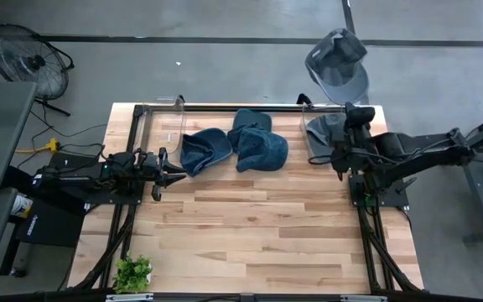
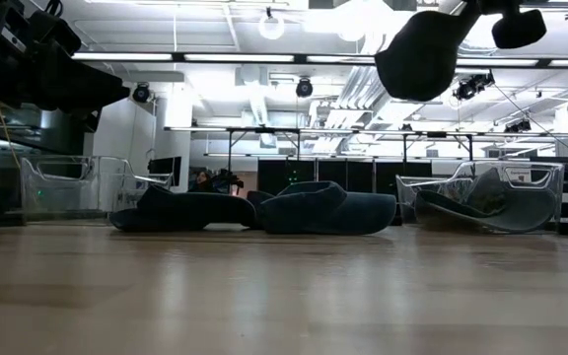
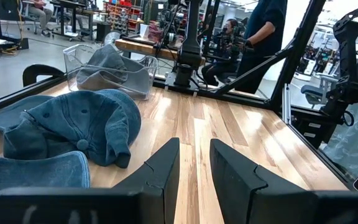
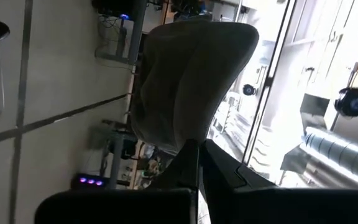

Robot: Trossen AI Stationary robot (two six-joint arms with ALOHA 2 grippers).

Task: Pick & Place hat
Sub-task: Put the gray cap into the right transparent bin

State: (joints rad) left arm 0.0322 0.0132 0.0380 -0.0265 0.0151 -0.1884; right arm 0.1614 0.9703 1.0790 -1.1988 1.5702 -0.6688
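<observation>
Right wrist view shows the right gripper [image 4: 199, 148] clenched on an edge of a grey hat [image 4: 191, 81], the fabric hanging from the pinched fingers. In the high view this hat [image 1: 337, 65] is held up off the table [image 1: 267, 235], at about 1 o'clock from the table's centre. Just below it, at the table's 2 o'clock corner, a clear bin [image 1: 319, 156] holds another grey cap [image 1: 324, 127]. At 12 o'clock two blue hats [image 1: 258, 143] lie touching. At 9 o'clock the left gripper [image 1: 169, 173] waits beside the nearer blue hat, fingers slightly parted and holding nothing.
</observation>
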